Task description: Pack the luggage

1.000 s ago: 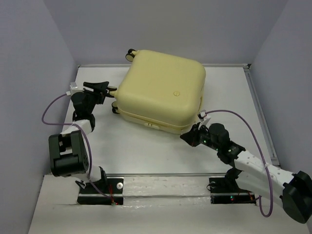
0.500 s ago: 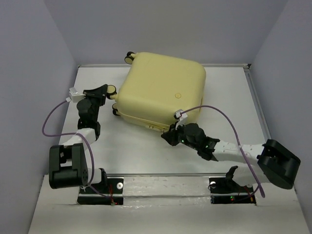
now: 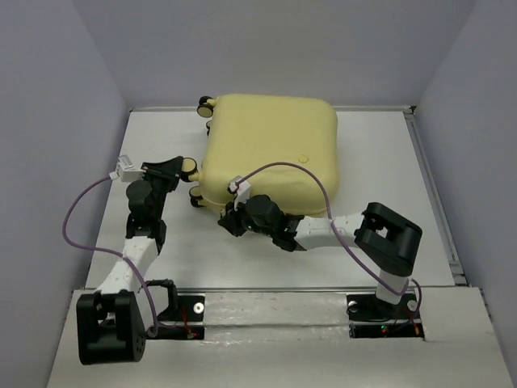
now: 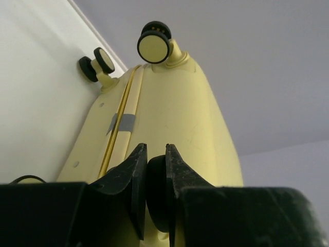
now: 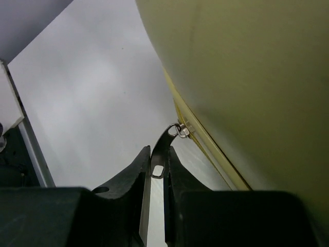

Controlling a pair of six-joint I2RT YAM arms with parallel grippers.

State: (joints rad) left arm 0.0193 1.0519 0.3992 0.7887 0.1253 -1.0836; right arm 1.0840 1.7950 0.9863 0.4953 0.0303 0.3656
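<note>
White table (image 3: 404, 178) and plain grey walls (image 3: 266, 48) frame the scene. The pale yellow suitcase (image 3: 271, 145) lies flat at the far middle of the table, its two halves together and its wheels pointing left.

The left claw (image 4: 154, 152) is drawn in to a narrow gap around a black wheel (image 4: 156, 195) at the near left corner of the case, and the dark round tyre fills the space between the two fingers. Past it, the wrist view shows two more wheels at the far corner.

The right claw (image 5: 158, 154) sits at the near edge of the suitcase with its arm stretched leftward across the table. Its fingers are pressed almost together, pinching the zipper pull (image 5: 163, 143). The pull is a dark curved tab hooked by a small silver ring to the seam.

A purple cable (image 3: 81, 212) loops from each wrist. The table surface is matt white, with a thin raised rim along its right side.
</note>
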